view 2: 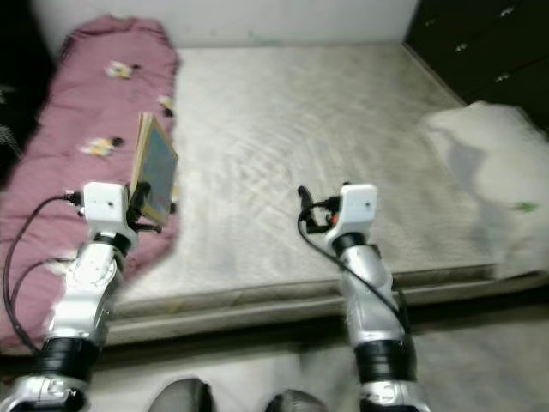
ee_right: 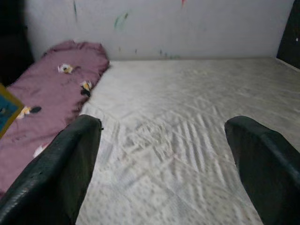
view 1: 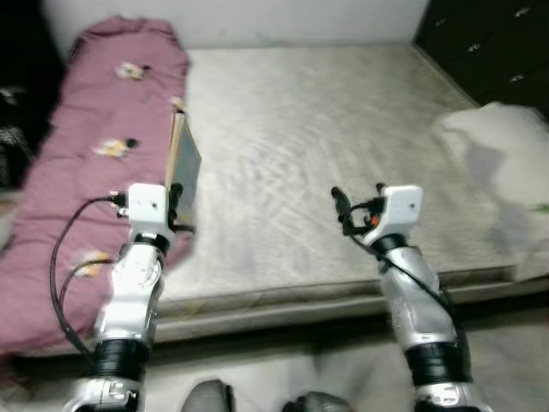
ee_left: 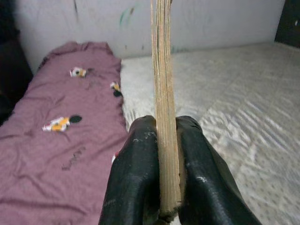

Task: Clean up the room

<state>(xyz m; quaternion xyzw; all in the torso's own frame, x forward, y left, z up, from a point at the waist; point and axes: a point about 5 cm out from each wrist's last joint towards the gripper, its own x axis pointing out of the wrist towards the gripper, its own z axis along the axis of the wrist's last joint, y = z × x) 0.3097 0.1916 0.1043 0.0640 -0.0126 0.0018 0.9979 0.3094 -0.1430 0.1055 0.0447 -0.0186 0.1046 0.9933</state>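
Left wrist view looks straight down the page edge of a thin book [ee_left: 164,108], pinched tight between the two black fingers [ee_left: 133,183] of the left gripper [view 1: 177,209]. From the head camera the book stands nearly upright in that gripper, raised above the seam where the maroon quilt [view 1: 77,172] meets the bare mattress [view 1: 343,146]. Its cover looks blue-green with a yellow border; the picture is too blurred to make out any title or lettering on it.

The quilt lies along the robot's left side of the mattress, printed with small orange, white and black motifs, possibly cartoon figures, though no writing can be read on them. A white pillow lies at the right corner of the mattress, just before a dark cabinet [view 1: 489,47].

The right gripper [view 1: 360,202] hovers over the near middle of the mattress, its fingers [ee_right: 61,173] spread wide apart with nothing between them. The pale wall [ee_right: 187,28] behind the bed carries a few small green and red smudges, not legible as any mark or label.
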